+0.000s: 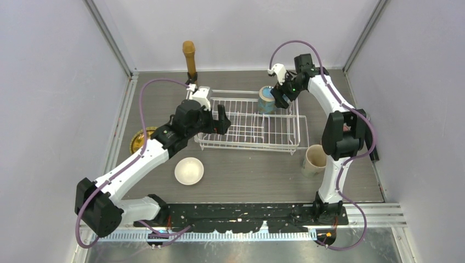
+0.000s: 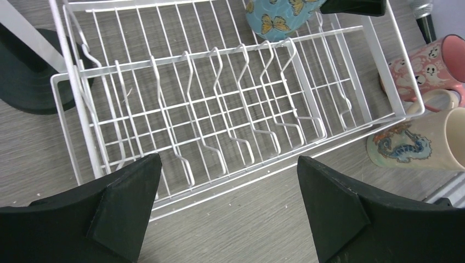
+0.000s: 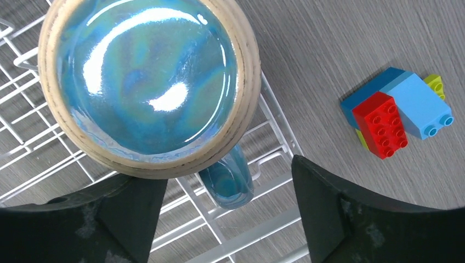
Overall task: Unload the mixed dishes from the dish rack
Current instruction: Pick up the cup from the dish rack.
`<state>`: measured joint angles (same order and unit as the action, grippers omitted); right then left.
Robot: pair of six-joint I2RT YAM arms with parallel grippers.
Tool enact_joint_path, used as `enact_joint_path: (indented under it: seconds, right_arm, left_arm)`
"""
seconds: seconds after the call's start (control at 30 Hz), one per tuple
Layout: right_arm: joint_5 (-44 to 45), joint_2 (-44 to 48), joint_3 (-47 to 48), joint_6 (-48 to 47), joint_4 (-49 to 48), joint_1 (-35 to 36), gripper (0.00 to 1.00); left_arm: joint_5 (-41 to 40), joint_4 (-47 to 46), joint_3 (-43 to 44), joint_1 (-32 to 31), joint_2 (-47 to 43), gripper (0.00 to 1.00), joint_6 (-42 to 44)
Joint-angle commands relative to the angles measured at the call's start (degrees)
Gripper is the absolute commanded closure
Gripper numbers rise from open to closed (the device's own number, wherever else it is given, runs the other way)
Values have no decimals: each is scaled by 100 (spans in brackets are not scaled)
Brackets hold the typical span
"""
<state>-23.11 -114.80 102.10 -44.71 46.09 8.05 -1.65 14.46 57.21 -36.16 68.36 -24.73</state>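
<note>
The white wire dish rack (image 1: pixel 249 130) lies mid-table. One blue mug (image 1: pixel 266 100) stands in its far right part, glazed blue face with a tan ring upward (image 3: pixel 148 76). My right gripper (image 3: pixel 227 213) is open and straddles the mug's handle (image 3: pixel 227 183), neither finger touching it. My left gripper (image 2: pixel 227 203) hangs open over the rack's left end (image 2: pixel 219 109), nothing between its fingers. Outside the rack are a white bowl (image 1: pixel 189 170), a golden plate (image 1: pixel 141 139), a cream patterned mug (image 1: pixel 314 159) and a pink mug (image 2: pixel 433 66).
A brown microphone-shaped stick (image 1: pixel 190 57) stands upright behind the rack's left corner. A blue-and-red block (image 3: pixel 395 115) lies on the table just behind the rack's right corner. Walls close in the table on three sides.
</note>
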Motion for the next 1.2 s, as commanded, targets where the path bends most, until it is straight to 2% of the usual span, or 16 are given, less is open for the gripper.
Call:
enact_joint_path:
  seconds: [0.0, 0.13, 0.23, 0.4, 0.5, 0.57, 0.6, 0.73, 1.0, 1.17]
  right_arm:
    - [-72, -154, 434, -399, 204, -6, 17]
    - [-115, -347, 692, -620, 591, -6, 25]
    - [-133, -477, 849, -687, 802, -6, 39]
    - [-248, -528, 878, -701, 755, -6, 41]
    - [-409, -495, 828, -615, 642, 3, 50]
    - [-454, -434, 669, -599, 483, 14, 59]
    - [-447, -405, 617, -587, 349, 17, 69]
    - [-368, -189, 293, -559, 96, 61, 83]
    - [-399, 384, -221, -681, -149, 171, 98]
    - [-502, 931, -597, -837, -302, 285, 99]
  left_arm:
    - [-436, 55, 314, -6, 27, 1, 118]
    - [-601, 88, 312, -9, 5, 1, 177]
    - [-639, 73, 297, -8, 0, 1, 155]
    - [-717, 50, 319, -7, 9, 1, 164]
    - [-732, 131, 397, -9, 20, 1, 153]
    - [-723, 104, 384, -5, 4, 1, 153]
    - [-737, 64, 358, -5, 1, 1, 145]
    - [-777, 138, 364, -9, 32, 1, 139]
    - [-793, 180, 364, -8, 22, 1, 91]
    - [-790, 183, 335, -12, -45, 1, 43]
